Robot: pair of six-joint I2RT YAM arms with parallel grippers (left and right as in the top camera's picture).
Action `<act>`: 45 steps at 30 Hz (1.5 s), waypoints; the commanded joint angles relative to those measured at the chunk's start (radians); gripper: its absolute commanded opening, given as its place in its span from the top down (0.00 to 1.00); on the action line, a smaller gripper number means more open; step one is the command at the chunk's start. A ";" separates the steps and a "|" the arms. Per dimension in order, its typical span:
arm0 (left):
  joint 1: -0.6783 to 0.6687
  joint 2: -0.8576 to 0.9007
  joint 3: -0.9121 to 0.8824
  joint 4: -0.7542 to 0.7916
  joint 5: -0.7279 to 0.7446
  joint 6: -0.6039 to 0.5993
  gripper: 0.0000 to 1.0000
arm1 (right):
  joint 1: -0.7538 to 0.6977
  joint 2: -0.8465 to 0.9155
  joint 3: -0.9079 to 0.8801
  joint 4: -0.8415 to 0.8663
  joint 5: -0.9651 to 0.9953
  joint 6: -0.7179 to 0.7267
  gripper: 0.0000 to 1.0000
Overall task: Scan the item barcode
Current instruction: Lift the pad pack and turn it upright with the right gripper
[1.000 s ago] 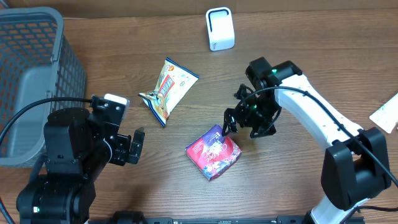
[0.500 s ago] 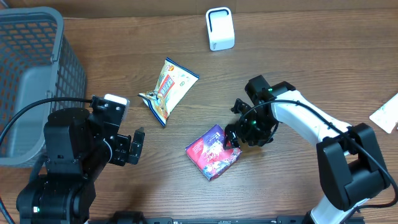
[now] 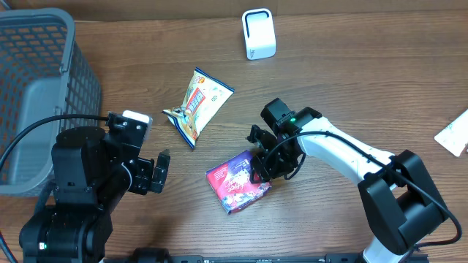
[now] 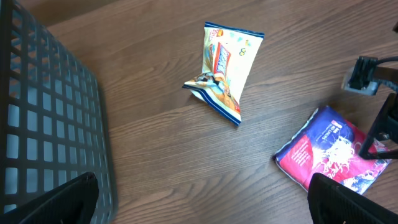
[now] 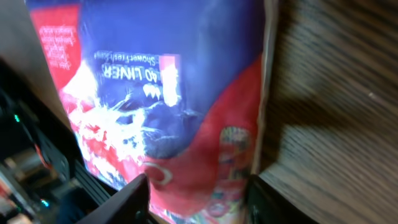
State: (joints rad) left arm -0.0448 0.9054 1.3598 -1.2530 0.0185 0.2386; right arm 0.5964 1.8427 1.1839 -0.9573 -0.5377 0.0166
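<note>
Black fingers [image 5: 134,202] of the right end effector [image 3: 263,166] straddle the red packet [image 3: 235,184] on the counter [image 3: 351,73] (pinched or not, we cannot tell); the left end effector [image 3: 159,174] is spread, empty. We should grip firmly, then present it squarely to the scanner [image 3: 258,33]. We count one packet, one snack bag [image 3: 199,102], one scanner, one basket [image 3: 36,88].

Wooden table [image 3: 351,80] carries basket [image 3: 80,80], snack bag [image 3: 197,102], red packet [image 3: 234,186], white scanner [image 3: 259,33]

I see my right gripper [image 3: 262,169] down on the right edge of the red-and-purple packet [image 3: 235,183]. A yellow snack bag [image 3: 197,102] lies beyond it, a white scanner [image 3: 258,34] farther back, a grey basket [image 3: 36,95] at left.
</note>
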 commanded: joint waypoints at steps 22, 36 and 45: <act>0.006 -0.002 0.000 0.001 -0.006 0.008 0.00 | -0.001 -0.012 -0.105 0.112 -0.080 0.020 0.26; 0.006 -0.002 0.000 0.000 -0.006 0.008 0.00 | -0.001 -0.012 -0.137 0.164 -0.156 0.026 0.96; 0.006 -0.002 0.000 0.000 -0.006 0.009 0.00 | -0.020 -0.012 -0.066 0.046 -0.233 0.173 0.96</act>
State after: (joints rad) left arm -0.0448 0.9054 1.3598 -1.2530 0.0185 0.2390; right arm 0.5922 1.8431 1.0603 -0.8665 -0.6933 0.1379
